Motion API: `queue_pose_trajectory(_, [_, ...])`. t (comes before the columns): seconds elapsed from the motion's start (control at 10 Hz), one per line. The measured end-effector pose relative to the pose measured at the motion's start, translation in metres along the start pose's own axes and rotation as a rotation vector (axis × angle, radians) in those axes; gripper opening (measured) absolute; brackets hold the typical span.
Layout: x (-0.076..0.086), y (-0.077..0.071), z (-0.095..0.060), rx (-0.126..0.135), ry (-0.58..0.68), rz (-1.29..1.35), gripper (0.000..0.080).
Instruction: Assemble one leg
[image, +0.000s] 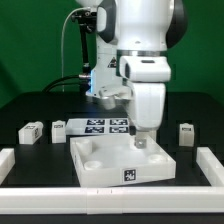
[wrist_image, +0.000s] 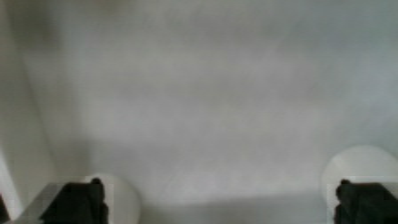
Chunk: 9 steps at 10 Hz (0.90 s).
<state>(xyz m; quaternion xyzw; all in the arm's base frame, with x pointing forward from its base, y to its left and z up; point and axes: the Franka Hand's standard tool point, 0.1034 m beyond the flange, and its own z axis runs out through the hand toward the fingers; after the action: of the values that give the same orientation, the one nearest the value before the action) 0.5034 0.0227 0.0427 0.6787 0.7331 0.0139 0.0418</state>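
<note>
The large white square panel (image: 105, 165) lies in the middle of the black table, with round sockets in its top and a tag on its front face. My gripper (image: 143, 141) points straight down over the panel's back corner on the exterior view's right, very close to its top. In the wrist view a blurred white surface (wrist_image: 214, 100) fills the picture. The two fingertips (wrist_image: 82, 203) stand far apart with nothing between them, so the gripper (wrist_image: 222, 205) is open. Four small white legs lie on the table: two at the exterior view's left (image: 30, 132) (image: 58, 128), one at the right (image: 186, 132), one behind the panel, mostly hidden by the gripper.
The marker board (image: 105, 126) lies behind the panel. A low white wall borders the table at the front (image: 110, 197), the left (image: 8, 160) and the right (image: 212, 165). The arm's base and a cable stand at the back.
</note>
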Motion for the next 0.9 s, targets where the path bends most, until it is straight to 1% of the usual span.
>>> queue_pose_trajectory(0.1, [0.001,0.0,0.001,0.001,0.001,-0.002,0.065])
queue_pose_trajectory(0.3, [-0.001,-0.001,0.001,0.002,0.0,-0.021,0.065])
queue_pose_trajectory(0.4, [-0.008,-0.005,0.003,0.006,0.0,-0.075,0.065])
queue_pose_trajectory(0.5, [-0.016,-0.015,0.006,0.021,0.001,-0.107,0.065])
queue_pose_trajectory(0.6, [-0.02,-0.027,0.008,0.032,0.0,-0.143,0.065])
queue_pose_trajectory(0.8, [-0.027,-0.052,0.01,0.063,-0.005,-0.157,0.065])
queue_pose_trajectory(0.9, [-0.034,-0.063,0.014,0.078,-0.001,-0.176,0.065])
